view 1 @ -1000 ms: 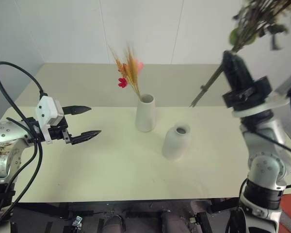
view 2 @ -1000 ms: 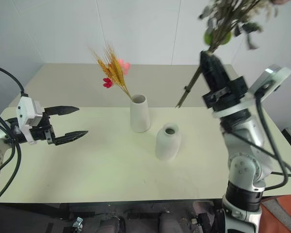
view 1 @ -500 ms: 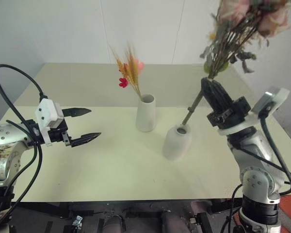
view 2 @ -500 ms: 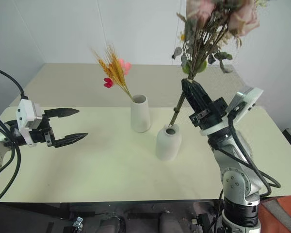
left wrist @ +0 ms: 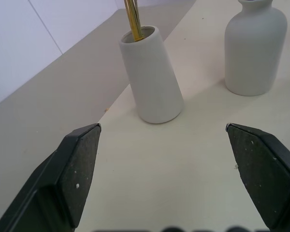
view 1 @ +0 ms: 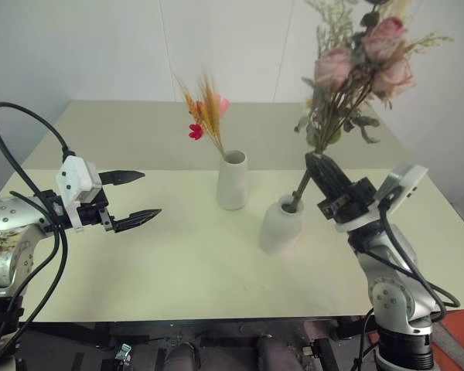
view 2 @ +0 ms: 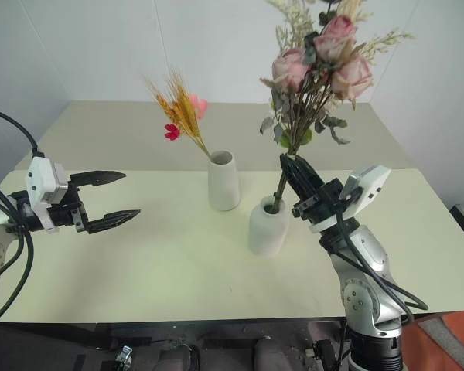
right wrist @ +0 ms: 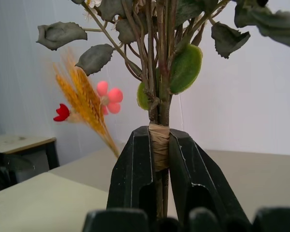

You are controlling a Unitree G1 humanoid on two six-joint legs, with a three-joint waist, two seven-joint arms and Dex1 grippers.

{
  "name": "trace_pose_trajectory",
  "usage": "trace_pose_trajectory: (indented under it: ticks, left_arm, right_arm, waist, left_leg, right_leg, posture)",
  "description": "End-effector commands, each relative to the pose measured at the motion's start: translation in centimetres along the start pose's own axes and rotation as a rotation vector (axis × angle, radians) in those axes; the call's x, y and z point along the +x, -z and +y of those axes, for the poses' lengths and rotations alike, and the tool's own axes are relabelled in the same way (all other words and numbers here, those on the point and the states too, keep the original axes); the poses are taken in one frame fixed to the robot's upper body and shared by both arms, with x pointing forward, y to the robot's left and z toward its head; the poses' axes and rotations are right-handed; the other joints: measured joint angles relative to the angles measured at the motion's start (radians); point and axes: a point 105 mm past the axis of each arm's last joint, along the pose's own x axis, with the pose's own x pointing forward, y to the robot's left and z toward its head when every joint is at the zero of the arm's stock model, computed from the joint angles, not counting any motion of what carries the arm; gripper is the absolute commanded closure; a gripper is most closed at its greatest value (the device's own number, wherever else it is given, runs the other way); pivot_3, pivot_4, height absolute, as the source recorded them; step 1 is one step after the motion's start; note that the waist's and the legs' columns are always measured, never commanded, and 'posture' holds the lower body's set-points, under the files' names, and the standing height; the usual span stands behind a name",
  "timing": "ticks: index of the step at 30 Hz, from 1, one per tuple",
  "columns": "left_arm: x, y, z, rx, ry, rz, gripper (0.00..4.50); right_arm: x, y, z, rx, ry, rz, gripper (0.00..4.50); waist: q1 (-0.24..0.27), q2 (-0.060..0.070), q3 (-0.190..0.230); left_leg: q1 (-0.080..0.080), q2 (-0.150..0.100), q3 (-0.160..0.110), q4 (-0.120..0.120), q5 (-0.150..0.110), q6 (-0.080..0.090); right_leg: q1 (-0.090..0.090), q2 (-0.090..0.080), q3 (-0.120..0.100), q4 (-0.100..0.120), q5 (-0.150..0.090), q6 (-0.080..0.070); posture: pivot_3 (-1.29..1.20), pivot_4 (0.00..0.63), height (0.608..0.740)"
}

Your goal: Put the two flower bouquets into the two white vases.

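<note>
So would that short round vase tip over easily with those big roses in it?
Possibly. The rose bouquet rises far above the short rounded vase and leans sideways, so it looks top-heavy. The vase's broad body should help, and the right gripper is holding the stems.

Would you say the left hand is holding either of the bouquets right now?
No, the left hand is open over the table with nothing between its fingers.
</note>
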Motion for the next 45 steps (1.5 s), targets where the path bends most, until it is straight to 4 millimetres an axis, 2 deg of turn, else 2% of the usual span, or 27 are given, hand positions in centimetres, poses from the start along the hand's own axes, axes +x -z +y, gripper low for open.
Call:
trace_pose_trajectory:
  ticks: [1,4,11,15,21,25,29,33,38,45]
  left_arm:
    - [-0.1,-1.3,0.3,0.033,-0.001,-0.032,0.0]
    - [0.0,-1.1,0.3,0.031,0.001,-0.026,0.0]
    - [0.3,-1.2,0.5,0.038,0.009,-0.025,0.0]
    - [0.4,-1.2,0.6,0.042,0.014,-0.021,0.0]
    - [0.4,-1.1,0.6,0.044,0.013,-0.018,0.0]
    - [0.4,-1.1,0.6,0.04,0.012,-0.018,0.0]
    - [0.1,-0.9,0.5,0.039,0.017,-0.011,0.0]
    - [-0.5,-0.7,0.6,0.05,0.0,0.006,0.0]
    - [-1.8,-0.7,0.9,0.06,-0.042,0.026,0.0]
    - [-3.5,-0.5,1.0,0.055,-0.102,0.061,0.0]
  right_arm:
    - [-0.6,-0.9,1.2,-0.006,-0.072,-0.049,3.55]
    - [-1.0,-0.6,2.0,0.003,-0.114,-0.035,2.64]
    - [-1.7,0.8,2.3,-0.049,-0.126,0.042,0.05]
    - [-2.8,1.8,1.9,-0.128,-0.111,0.145,0.02]
    - [-4.9,0.7,0.7,-0.213,-0.083,0.194,0.02]
    - [-7.2,-0.9,-1.1,-0.305,-0.13,0.279,0.02]
    - [-10.7,-3.6,-4.6,-0.368,-0.163,0.421,0.02]
    - [-13.6,-6.2,-7.7,-0.453,-0.152,0.57,0.02]
    - [-15.6,-9.2,-10.7,-0.51,-0.091,0.679,0.02]
    - [-16.5,-9.8,-12.1,-0.558,-0.068,0.753,0.02]
  waist:
    - [0.0,0.0,0.0]
    - [0.0,0.0,0.0]
    - [0.002,0.0,0.0]
    - [0.006,0.0,0.0]
    - [0.01,0.0,0.0]
    - [0.021,-0.001,0.0]
    - [0.026,-0.001,0.0]
    - [0.026,-0.001,0.0]
    - [0.016,-0.001,0.0]
    - [0.021,-0.001,0.0]
  left_leg:
    - [0.0,0.0,0.0,0.0,0.0,0.0]
    - [0.0,0.0,0.0,0.0,0.0,0.0]
    - [0.001,0.0,0.0,0.0,0.0,0.0]
    - [0.001,0.0,0.0,0.0,0.0,0.0]
    - [0.001,0.0,0.0,0.0,0.0,0.0]
    - [0.001,0.0,0.0,0.0,0.0,0.0]
    - [0.002,-0.001,0.0,0.0,0.0,0.0]
    - [0.01,0.0,0.0,0.0,0.0,0.0]
    - [0.015,0.0,0.001,0.0,0.0,0.0]
    - [0.015,0.0,0.001,-0.001,0.0,0.0]
  right_leg:
    - [0.0,0.0,0.0,0.0,0.0,0.0]
    - [0.0,0.0,0.0,0.0,-0.001,0.001]
    - [0.0,0.0,0.0,0.001,-0.003,0.004]
    - [0.0,0.0,0.0,0.0,-0.003,0.004]
    - [0.0,0.0,0.0,0.001,-0.003,0.004]
    - [0.001,0.0,0.0,0.0,-0.003,0.005]
    - [0.003,0.0,0.0,0.0,-0.004,0.005]
    - [0.011,0.0,-0.001,-0.002,-0.006,0.004]
    - [0.016,-0.001,0.0,-0.006,-0.008,-0.001]
    - [0.016,-0.001,0.0,-0.008,-0.008,-0.001]
  posture:
    - [0.0,0.15,0.74]
    - [0.0,0.15,0.74]
    - [0.0,0.15,0.74]
    - [0.0,0.15,0.74]
    - [0.0,0.15,0.74]
    - [0.0,0.15,0.74]
    - [0.0,0.15,0.74]
    - [0.0,0.15,0.74]
    - [0.0,0.15,0.74]
    - [0.0,0.15,0.74]
